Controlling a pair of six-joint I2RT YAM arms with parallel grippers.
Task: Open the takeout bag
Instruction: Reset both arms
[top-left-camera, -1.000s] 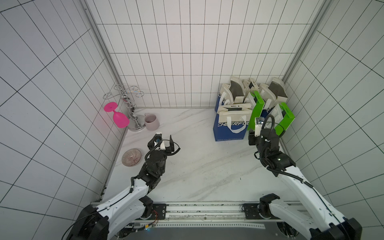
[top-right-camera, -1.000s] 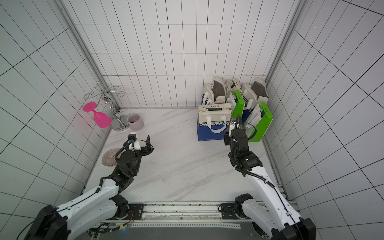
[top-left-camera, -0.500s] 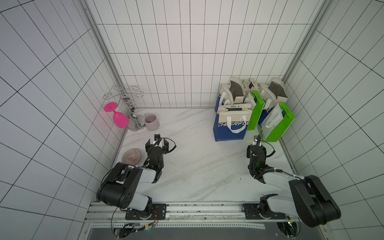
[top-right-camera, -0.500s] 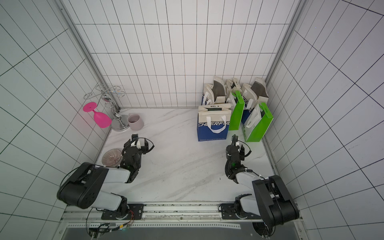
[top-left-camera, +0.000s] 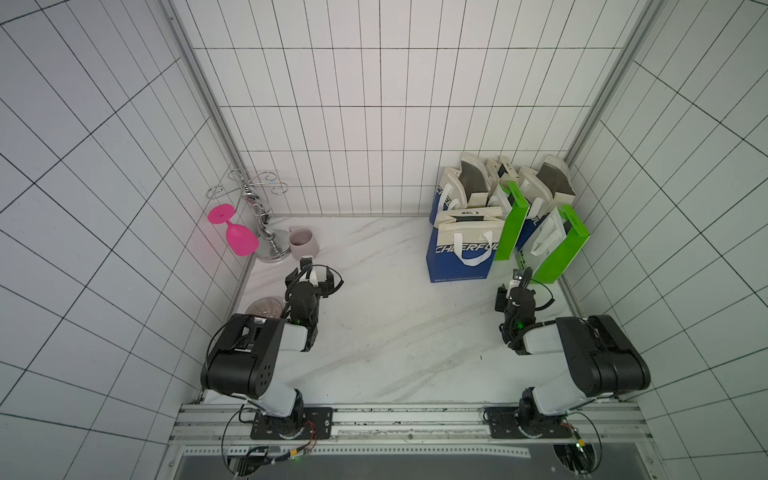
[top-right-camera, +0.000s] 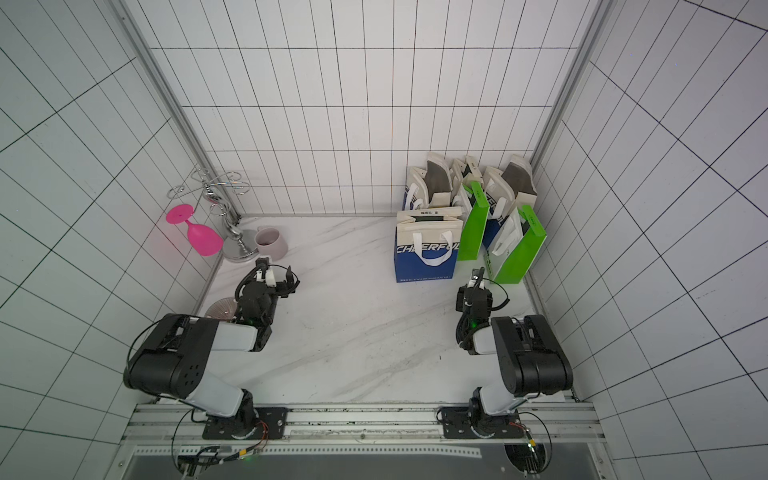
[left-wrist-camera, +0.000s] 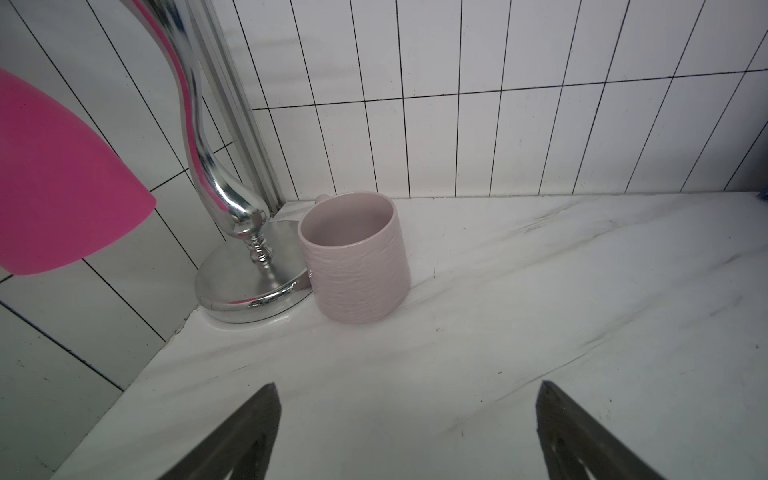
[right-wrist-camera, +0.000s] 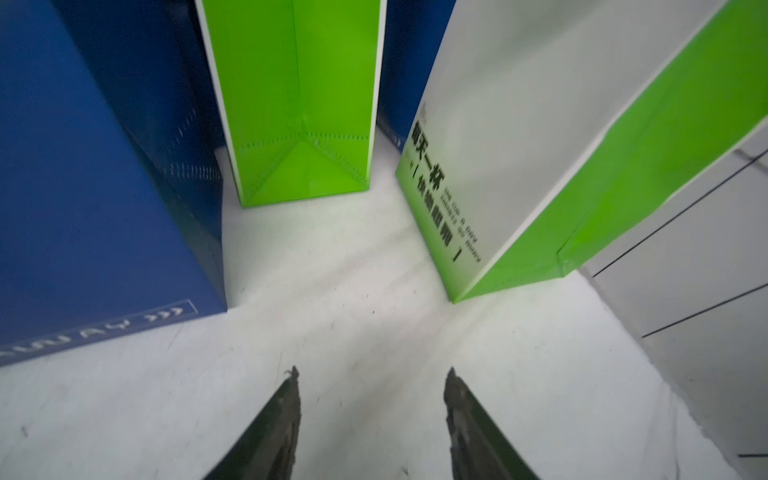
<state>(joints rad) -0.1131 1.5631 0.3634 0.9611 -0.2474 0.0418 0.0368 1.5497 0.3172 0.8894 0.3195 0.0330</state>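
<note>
The takeout bag, green with a white face and white handles, stands at the back right against the side wall, also in the right wrist view. How far its mouth is spread I cannot tell. My right gripper sits low over the marble just in front of the bag, apart from it, open and empty. My left gripper is far to the left, near the mug, jaws wide open with nothing between them. Both arms are folded back near the front rail.
A second green bag, a blue CHEERFUL bag and several cream bags crowd the back right corner. At back left stand a chrome rack with a pink goblet and a mauve mug. A glass dish lies beside the left arm.
Both arms pulled back and folded down toward the front rail. My right gripper came down from the green bag's top to the table and its jaws widened.
</note>
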